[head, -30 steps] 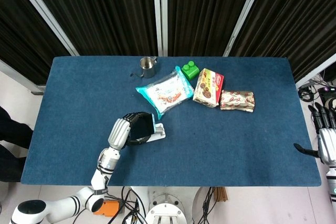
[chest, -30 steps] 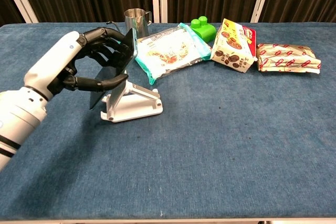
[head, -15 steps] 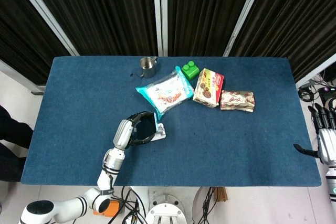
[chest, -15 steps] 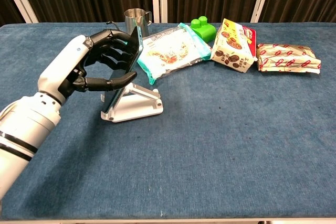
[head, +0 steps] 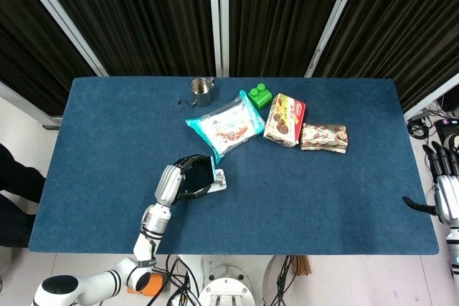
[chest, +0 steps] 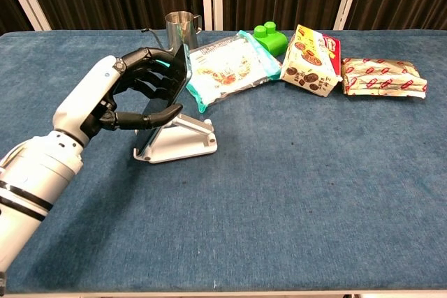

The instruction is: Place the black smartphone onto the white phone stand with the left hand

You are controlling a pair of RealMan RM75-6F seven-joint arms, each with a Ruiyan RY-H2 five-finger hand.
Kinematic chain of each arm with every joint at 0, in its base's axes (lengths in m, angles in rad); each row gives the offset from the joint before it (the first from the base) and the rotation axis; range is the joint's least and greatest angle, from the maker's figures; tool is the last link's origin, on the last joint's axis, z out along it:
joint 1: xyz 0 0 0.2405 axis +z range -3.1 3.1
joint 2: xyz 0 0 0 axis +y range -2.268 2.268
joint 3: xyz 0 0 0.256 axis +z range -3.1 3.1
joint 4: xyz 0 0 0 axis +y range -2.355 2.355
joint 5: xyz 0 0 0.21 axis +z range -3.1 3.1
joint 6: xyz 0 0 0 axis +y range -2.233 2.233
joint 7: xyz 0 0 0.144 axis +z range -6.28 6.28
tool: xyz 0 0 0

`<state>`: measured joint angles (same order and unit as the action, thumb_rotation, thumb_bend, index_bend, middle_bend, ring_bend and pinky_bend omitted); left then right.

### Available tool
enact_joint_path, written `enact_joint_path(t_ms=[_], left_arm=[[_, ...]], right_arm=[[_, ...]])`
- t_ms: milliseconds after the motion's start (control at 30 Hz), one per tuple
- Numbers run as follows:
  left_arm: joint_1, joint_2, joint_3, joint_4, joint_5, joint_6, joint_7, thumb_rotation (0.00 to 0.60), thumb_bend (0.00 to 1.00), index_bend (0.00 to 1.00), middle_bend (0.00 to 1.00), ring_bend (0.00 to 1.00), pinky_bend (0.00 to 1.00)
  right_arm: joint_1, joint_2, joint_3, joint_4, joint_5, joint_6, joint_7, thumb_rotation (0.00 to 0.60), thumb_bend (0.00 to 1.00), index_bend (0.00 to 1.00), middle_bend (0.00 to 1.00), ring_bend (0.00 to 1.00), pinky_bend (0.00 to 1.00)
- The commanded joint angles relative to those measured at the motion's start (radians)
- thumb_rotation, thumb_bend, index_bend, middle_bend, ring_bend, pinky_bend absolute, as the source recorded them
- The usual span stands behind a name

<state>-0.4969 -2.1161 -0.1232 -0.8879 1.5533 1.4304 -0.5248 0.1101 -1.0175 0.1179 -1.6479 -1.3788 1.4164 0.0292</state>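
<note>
My left robot hand (chest: 122,95) grips the black smartphone (chest: 170,95), tilted against the white phone stand (chest: 183,141). My right robot hand (head: 445,188) hangs off the tabletop (chest: 293,193), fingers apart, holding nothing.

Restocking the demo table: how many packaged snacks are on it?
3: a teal-edged packet beside the stand, a cookie box right of it, and a red-and-white pack furthest right. None seem hidden.

black smartphone (chest: 165,95): tilted, leaning on stand | white phone stand (chest: 183,139): on blue table
</note>
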Motion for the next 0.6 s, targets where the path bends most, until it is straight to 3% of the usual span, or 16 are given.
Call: enact_joint_path(t_ms=[33,200,433,600], left_arm=[[0.001,-0.001,0.001,-0.002,-0.003,-0.004,-0.005,0.6,0.42,0.36,0.46,0.34,0.39],[0.001,0.001,0.004,-0.003,-0.003,-0.008,-0.003,0.6,0.39,0.34,0.45,0.33,0.35],[0.004,0.014,0.019,-0.01,0.002,-0.019,-0.001,0.6,0.3,0.14,0.3,0.23,0.29],[0.004,0.023,0.024,-0.021,0.004,-0.025,0.008,0.575,0.28,0.09,0.25,0.18,0.26]], right_arm=[[0.001,-0.001,0.0,0.001,0.0,-0.001,0.001,0.6,0.1,0.0,0.03,0.0,0.04],[0.002,-0.002,0.001,0.003,0.0,-0.004,0.001,0.6,0.1,0.0,0.03,0.0,0.04],[0.002,-0.002,0.003,0.003,-0.004,-0.001,0.005,0.6,0.1,0.0,0.03,0.0,0.05],[0.001,-0.004,0.004,0.004,-0.008,0.003,0.008,0.6,0.1,0.0,0.03,0.0,0.05]])
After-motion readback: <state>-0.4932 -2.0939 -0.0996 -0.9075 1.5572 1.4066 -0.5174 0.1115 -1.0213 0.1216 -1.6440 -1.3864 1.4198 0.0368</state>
